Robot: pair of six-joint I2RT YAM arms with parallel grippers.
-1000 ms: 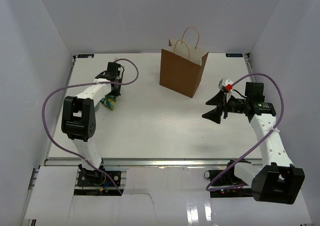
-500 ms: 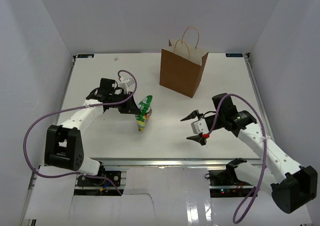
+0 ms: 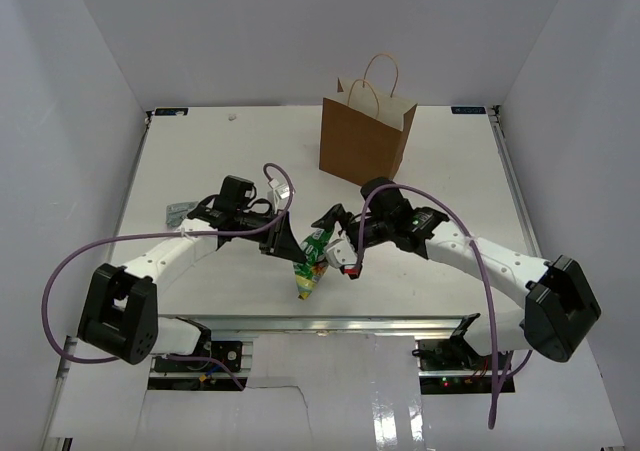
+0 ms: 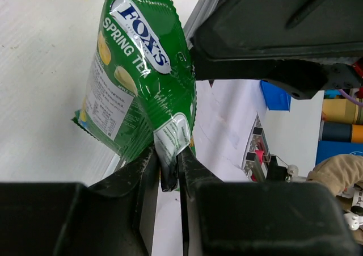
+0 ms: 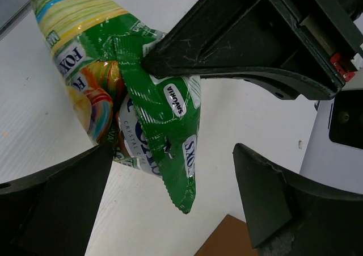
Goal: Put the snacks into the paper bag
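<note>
My left gripper [image 3: 285,239] is shut on the corner of a green FOX'S snack packet [image 3: 314,255] and holds it hanging above the table's near middle. In the left wrist view the packet [image 4: 142,68] is pinched between the jaws of the left gripper [image 4: 170,168]. The packet's other end is yellow-green. My right gripper [image 3: 336,239] is open, with its jaws either side of the green packet's lower tip and not touching it; it also shows in its own view [image 5: 173,154]. The brown paper bag [image 3: 365,146] stands upright at the back middle.
A small silver-grey packet [image 3: 178,211] lies on the table [image 3: 450,171] at the left, beside the left arm. The bag's two looped handles [image 3: 380,71] stick up. A brown corner of the bag [image 5: 218,242] shows low in the right wrist view.
My left gripper has carried the green packet right and nearer. My right arm has swung left across the table until its open jaws bracket the packet.
</note>
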